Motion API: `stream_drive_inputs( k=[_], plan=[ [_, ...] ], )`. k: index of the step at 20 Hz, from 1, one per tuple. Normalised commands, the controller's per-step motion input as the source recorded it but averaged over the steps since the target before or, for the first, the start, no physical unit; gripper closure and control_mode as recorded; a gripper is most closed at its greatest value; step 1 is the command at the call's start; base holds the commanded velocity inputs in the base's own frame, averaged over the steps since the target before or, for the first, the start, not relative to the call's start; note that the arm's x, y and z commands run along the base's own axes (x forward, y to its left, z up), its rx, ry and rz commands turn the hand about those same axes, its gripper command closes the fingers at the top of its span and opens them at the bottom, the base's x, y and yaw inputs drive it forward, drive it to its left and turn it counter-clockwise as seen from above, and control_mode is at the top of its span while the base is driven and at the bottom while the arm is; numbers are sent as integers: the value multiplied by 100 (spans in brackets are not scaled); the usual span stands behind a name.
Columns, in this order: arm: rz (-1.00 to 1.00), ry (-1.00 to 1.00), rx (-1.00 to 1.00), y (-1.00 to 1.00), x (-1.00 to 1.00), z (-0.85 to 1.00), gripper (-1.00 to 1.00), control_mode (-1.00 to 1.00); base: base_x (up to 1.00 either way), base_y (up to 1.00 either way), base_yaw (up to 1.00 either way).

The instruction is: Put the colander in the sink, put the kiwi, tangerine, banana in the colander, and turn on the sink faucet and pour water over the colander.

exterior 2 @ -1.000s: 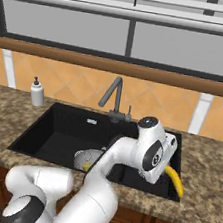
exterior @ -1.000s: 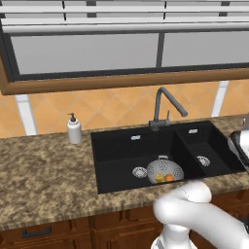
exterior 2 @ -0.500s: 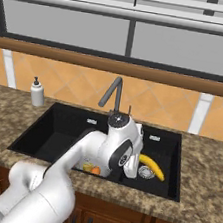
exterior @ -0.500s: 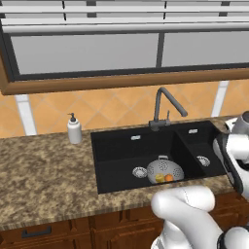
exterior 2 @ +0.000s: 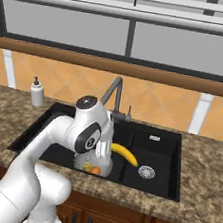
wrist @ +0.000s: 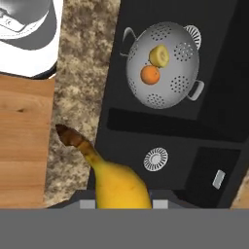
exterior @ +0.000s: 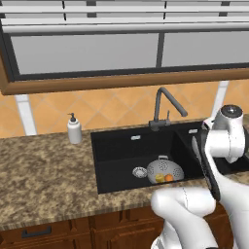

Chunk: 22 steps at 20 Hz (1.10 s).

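The sink (exterior: 116,160) already holds the colander (wrist: 163,63) in its large basin, with the tangerine (wrist: 150,75) and a kiwi (wrist: 159,56) inside. The gripper (wrist: 116,204) holds the banana (exterior 2: 125,154) above the sink, toward the colander's 3 o'clock; the faucet (exterior: 163,107) is untouched. The hand view shows the fingers narrowed on the banana; the right base view shows it airborne.
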Motion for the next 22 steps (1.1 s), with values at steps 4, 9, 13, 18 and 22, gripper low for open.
stream_drive_inputs(
  k=[4,9,13,18,22],
  plan=[
    [0,10,0,86,-33,11,100,-100,0,0,0],
    [-5,0,0,80,-41,8,100,-100,0,0,0],
    [-19,0,-1,90,2,11,100,-100,0,0,0],
    [-17,1,-1,92,40,2,100,-100,0,0,0],
    [-3,0,0,48,54,0,100,-100,0,0,0]
  ],
)
